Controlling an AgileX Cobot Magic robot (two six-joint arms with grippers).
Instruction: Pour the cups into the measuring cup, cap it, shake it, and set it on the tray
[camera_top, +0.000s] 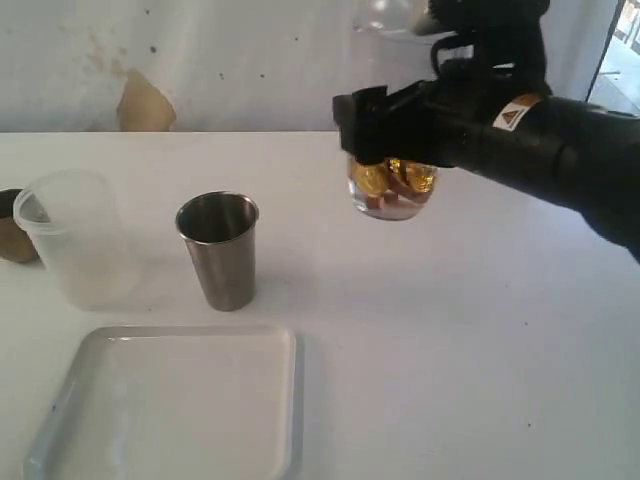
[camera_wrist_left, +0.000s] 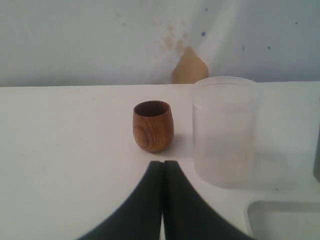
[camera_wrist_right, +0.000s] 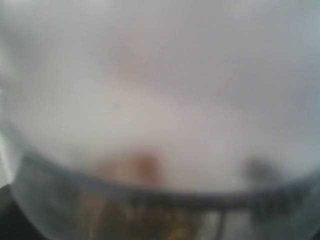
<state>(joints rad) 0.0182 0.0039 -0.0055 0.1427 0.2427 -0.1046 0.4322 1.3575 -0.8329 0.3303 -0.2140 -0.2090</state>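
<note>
- Clear cup (camera_top: 392, 192) held up in the air by the right gripper (camera_top: 385, 150), well above the table (camera_top: 450, 330) and off to the right of the steel cup (camera_top: 220, 248).
- Gold and brown bits piled in the bottom of the clear cup; clear top part poking up past the arm, cap hard to make out.
- Right gripper jaws spread wide, clamped around the clear cup's sides.
- Right wrist view all blur: clear wall pressed up close, dark marks and brownish bits low down, nothing sharp.
- Steel cup standing upright, looks empty inside.
- Frosted cup (camera_top: 72, 240) just left of the steel cup, upright.
- Wooden cup (camera_wrist_left: 153, 126) farther left of the steel cup, beside the frosted cup, upright.
- Tray (camera_top: 270, 345) in front of the steel cup, near the front edge, nothing on it.
- Left gripper (camera_wrist_left: 163, 167) low over the table, jaws pressed together, holding nothing, pointing at the wooden cup.
- Best guess at the step: pouring still to come, now the carry to the steel cup.
- Next move calls for: tight hold kept, clear cup kept upright, swing left to just above the steel cup without bumping it, then tip over its rim to pour the bits in.
</note>
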